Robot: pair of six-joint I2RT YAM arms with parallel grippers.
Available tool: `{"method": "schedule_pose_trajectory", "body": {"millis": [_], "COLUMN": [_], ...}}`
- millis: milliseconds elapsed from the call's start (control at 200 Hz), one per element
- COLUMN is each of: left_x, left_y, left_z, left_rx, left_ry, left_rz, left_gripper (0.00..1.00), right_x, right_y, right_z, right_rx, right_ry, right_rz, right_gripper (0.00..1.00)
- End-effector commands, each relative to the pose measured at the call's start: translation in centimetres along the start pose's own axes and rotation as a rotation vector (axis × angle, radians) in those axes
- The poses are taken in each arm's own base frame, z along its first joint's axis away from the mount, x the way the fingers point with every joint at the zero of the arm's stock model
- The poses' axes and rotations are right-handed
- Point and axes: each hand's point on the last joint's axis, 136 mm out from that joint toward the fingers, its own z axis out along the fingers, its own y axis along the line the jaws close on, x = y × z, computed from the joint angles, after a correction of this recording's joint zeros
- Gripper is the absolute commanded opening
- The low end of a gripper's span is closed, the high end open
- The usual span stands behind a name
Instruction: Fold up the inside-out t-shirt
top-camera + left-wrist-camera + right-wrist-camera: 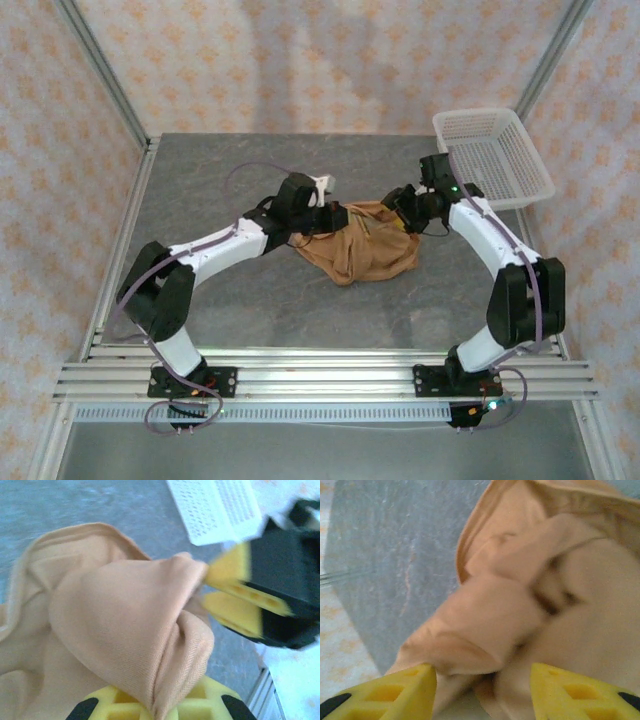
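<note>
The inside-out t-shirt (360, 250) is a bunched tan heap in the middle of the grey table, held up off the surface at its top edge. My left gripper (335, 217) is at its left upper edge, and in the left wrist view this gripper (157, 707) is shut on a thick fold of the t-shirt (115, 615). My right gripper (400, 205) is at the heap's right upper edge. In the right wrist view its yellow fingers (395, 692) stand apart around the gripper's middle (482, 690), with loose folds of the t-shirt (535, 595) between them. The left wrist view shows the right gripper (235, 595) open beside the cloth.
A white perforated basket (490, 155) sits at the table's back right corner, close behind the right arm, and its corner (215, 507) appears in the left wrist view. Metal frame posts and patterned walls enclose the grey table (250, 300). The arms' bases stand on rails at the near edge.
</note>
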Motion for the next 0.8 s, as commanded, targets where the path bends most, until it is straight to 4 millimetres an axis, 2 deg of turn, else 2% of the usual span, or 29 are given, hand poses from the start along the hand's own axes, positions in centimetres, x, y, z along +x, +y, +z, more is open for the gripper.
{"method": "schedule_pose_trajectory", "body": {"millis": [0,100,175,385,470,545,585,641,671,706,741,796], "left_x": [-1.0,-1.0,-1.0,-1.3,-1.2,-1.3,-1.4,-1.7,-1.9,-2.2,-2.8,-3.8], "left_y": [-1.4,-1.4,-1.3,-1.5,-1.5,-1.7,-1.9,-2.3,-2.3,-2.1,-1.8,-0.7], "left_z": [-0.3,-0.2,-0.1,-0.1,-0.2,-0.4,-0.6,-1.1,-1.5,-2.0,-2.8,-4.0], "left_rx": [0.088,0.082,0.076,0.073,0.074,0.077,0.077,0.07,0.058,0.033,0.005,-0.05], "left_ry": [-0.047,-0.043,-0.039,-0.04,-0.038,-0.037,-0.036,-0.029,-0.021,-0.015,-0.016,-0.018], "left_rz": [-0.043,-0.043,-0.039,-0.041,-0.044,-0.046,-0.043,-0.028,-0.017,-0.009,-0.002,-0.002], "left_gripper": [0.0,0.0,0.0,0.0,0.0,0.0,0.0,0.0,0.0,0.0,0.0,0.0], "right_x": [0.7,2.0,3.1,5.1,4.8,4.0,3.5,2.7,2.1,1.5,1.1,0.4], "right_y": [-2.8,-4.8,-5.0,-1.4,-0.5,-0.7,-0.9,-0.9,-0.7,-0.3,0.0,1.0], "right_z": [-2.6,-2.7,-2.3,-0.3,1.4,3.6,4.8,5.7,5.8,5.3,4.4,1.8], "right_rx": [0.104,0.138,0.125,0.02,0.017,0.038,0.052,0.07,0.081,0.092,0.104,0.112], "right_ry": [-0.069,-0.071,-0.064,-0.043,-0.04,-0.04,-0.042,-0.051,-0.053,-0.058,-0.059,-0.09], "right_rz": [-0.064,-0.077,-0.081,-0.114,-0.113,-0.088,-0.079,-0.082,-0.09,-0.108,-0.13,-0.178], "right_gripper": [0.53,0.51,0.49,0.53,0.54,0.53,0.45,0.21,0.09,0.0,0.0,0.0]}}
